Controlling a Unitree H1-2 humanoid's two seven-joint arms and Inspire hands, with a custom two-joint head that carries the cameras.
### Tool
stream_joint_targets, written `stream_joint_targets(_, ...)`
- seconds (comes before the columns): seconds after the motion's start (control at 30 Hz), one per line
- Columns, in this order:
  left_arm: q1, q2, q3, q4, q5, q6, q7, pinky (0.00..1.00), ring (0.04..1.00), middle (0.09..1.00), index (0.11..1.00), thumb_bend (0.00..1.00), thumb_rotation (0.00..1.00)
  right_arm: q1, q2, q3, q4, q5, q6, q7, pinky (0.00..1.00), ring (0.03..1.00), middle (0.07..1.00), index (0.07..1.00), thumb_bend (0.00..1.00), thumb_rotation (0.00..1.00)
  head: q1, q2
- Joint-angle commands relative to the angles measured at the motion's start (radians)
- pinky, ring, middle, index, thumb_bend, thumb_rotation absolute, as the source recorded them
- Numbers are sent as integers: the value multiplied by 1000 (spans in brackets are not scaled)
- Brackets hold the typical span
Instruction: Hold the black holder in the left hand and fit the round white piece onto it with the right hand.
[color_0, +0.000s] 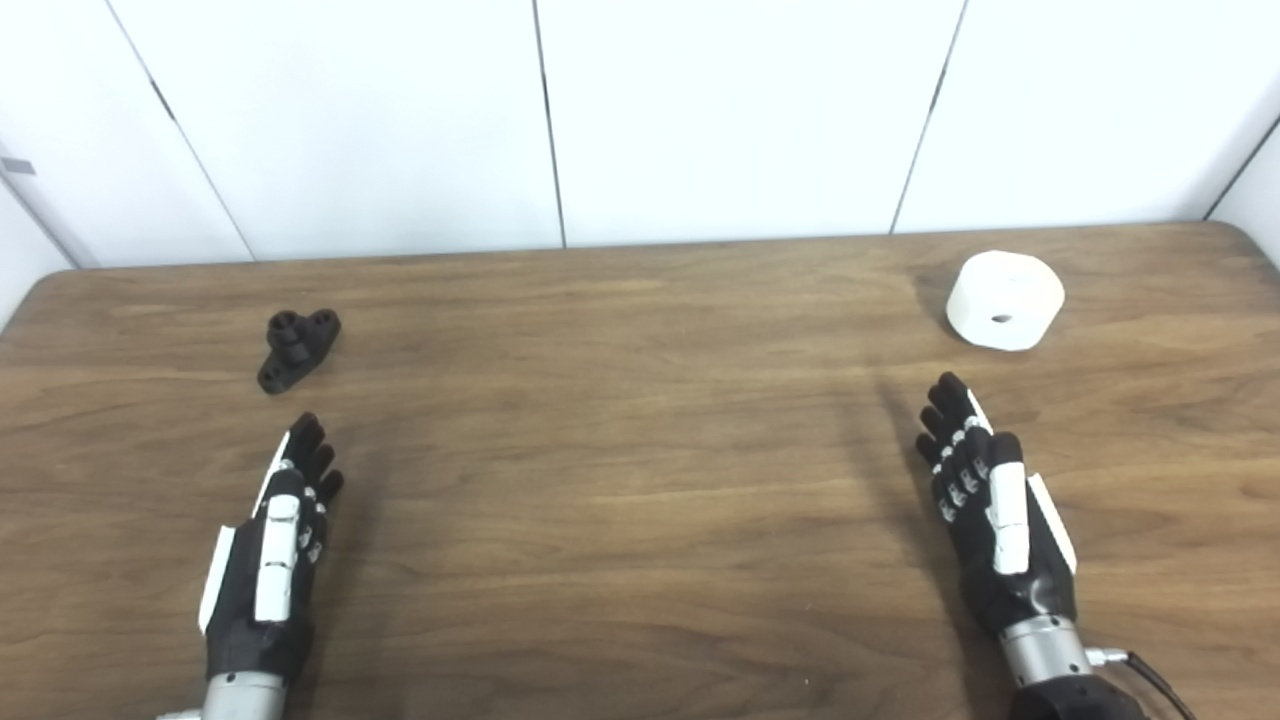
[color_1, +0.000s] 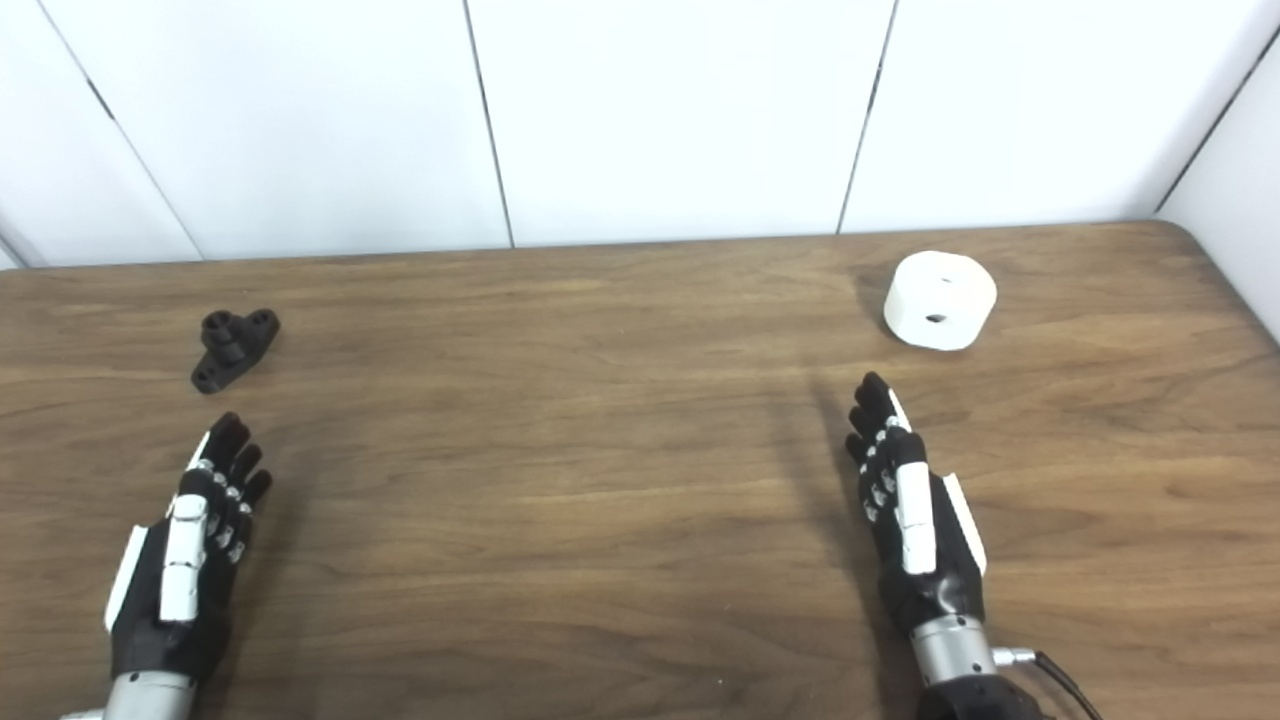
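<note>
The black holder (color_0: 297, 346) lies on the wooden table (color_0: 640, 480) at the far left, a small flanged part with a short post sticking up. The round white piece (color_0: 1005, 299), a squat cylinder with a small hole, rests at the far right. My left hand (color_0: 275, 545) hovers near the front left, open with fingers straight, its fingertips a short way in front of the holder. My right hand (color_0: 995, 510) is likewise open at the front right, its fingertips just short of the white piece. Neither hand touches anything.
White wall panels (color_0: 640, 120) stand right behind the table's far edge. The table's rounded corners show at the far left and far right. Wide bare wood lies between the two hands.
</note>
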Motion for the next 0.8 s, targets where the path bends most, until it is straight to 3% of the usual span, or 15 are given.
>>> stream_joint_targets(0.0,10,9,3,2,18,10,12,1000,1000,1000,983,528,931,27,42,3,-12,4,0,2,1000,993,988,974,571,995,-1,1)
stream_joint_targets(0.2,12,5,6,0,-1,8,6,1000,1000,1000,980,500,900,30,42,4,-17,-1,-1,1,1000,995,989,973,573,991,-1,-1)
stream_joint_targets(0.43,13,5,2,-3,13,12,9,1000,1000,1000,986,477,929,29,39,3,-14,-1,-3,3,1000,1000,991,975,572,996,20,-13)
stream_joint_targets(0.57,15,-6,-5,22,3,-28,-2,1000,1000,1000,973,394,935,32,32,-1,-1,-10,-9,2,1000,1000,993,975,576,999,80,-70)
stream_joint_targets(0.67,17,-16,-12,37,10,-50,-4,1000,1000,1000,982,491,897,34,26,-8,20,-5,-29,12,1000,994,990,976,552,1000,118,-99)
stream_joint_targets(0.77,17,-24,-24,50,29,-67,-4,1000,1000,1000,994,551,924,29,15,-18,57,5,-61,27,1000,993,987,981,548,1000,171,-131)
